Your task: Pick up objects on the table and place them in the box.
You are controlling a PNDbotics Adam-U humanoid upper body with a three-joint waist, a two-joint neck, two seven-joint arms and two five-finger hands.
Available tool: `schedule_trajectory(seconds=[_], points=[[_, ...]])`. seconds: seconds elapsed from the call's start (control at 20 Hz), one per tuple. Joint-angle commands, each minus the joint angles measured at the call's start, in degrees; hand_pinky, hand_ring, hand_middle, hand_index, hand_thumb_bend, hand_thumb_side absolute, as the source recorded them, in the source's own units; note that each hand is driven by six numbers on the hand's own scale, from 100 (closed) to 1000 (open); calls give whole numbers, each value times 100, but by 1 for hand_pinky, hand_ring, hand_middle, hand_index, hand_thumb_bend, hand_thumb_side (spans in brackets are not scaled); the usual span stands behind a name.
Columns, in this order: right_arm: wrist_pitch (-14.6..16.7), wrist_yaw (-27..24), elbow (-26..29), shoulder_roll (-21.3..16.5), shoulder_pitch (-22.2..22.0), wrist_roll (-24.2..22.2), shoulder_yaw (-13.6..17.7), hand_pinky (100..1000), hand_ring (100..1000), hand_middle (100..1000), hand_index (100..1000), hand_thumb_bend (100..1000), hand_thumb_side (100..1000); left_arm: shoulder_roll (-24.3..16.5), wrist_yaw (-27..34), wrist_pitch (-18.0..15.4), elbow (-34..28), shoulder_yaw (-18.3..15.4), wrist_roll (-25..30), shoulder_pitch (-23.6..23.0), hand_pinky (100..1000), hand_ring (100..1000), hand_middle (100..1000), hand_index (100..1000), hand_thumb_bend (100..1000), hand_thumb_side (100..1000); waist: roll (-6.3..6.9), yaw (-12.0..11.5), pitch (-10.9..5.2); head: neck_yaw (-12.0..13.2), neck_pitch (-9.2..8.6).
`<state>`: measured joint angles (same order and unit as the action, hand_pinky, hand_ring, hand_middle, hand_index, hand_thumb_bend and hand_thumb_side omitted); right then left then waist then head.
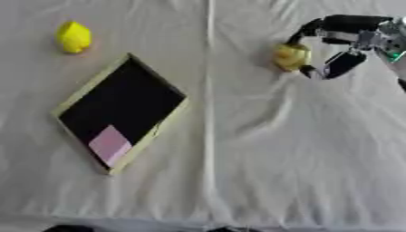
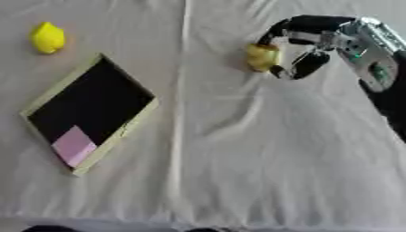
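Note:
My right hand [image 2: 339, 38] reaches in from the upper right, its fingers curled over the top of a small yellow object [image 2: 262, 56] and its thumb under the object's right side. The object is at the cloth's surface; I cannot tell whether it is lifted. A flat box [image 1: 89, 86] with a tan rim and black inside lies turned like a diamond at centre left. A pink square piece [image 1: 109, 144] lies in its near corner. A yellow lemon-shaped object [image 1: 74, 37] rests on the cloth at the far left, beyond the box. My left hand shows in neither view.
A white wrinkled cloth [image 1: 262, 149] covers the whole table, with a raised fold running down the middle. Dark shapes [image 1: 67, 229] show at the bottom edge.

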<state>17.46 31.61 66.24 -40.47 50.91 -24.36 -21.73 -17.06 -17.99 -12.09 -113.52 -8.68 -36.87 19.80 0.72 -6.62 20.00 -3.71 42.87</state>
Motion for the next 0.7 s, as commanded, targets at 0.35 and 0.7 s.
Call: schedule_trajectory(seconds=[0.35,0.7], points=[[-889,-778,170,-69,138,1273,201,837,724,387,482,100,100,-51,6,-4,-107,-3,22,99,785,744,694,873,209,418,-7,8,-135,2,27],[-960,-1076,1054,-175,341,1388,279,839,700,387,483,100,100,-87,-18,-4,-107,-17,0,93,785,745,694,873,212,413,-13,34,-170,-23,42]])
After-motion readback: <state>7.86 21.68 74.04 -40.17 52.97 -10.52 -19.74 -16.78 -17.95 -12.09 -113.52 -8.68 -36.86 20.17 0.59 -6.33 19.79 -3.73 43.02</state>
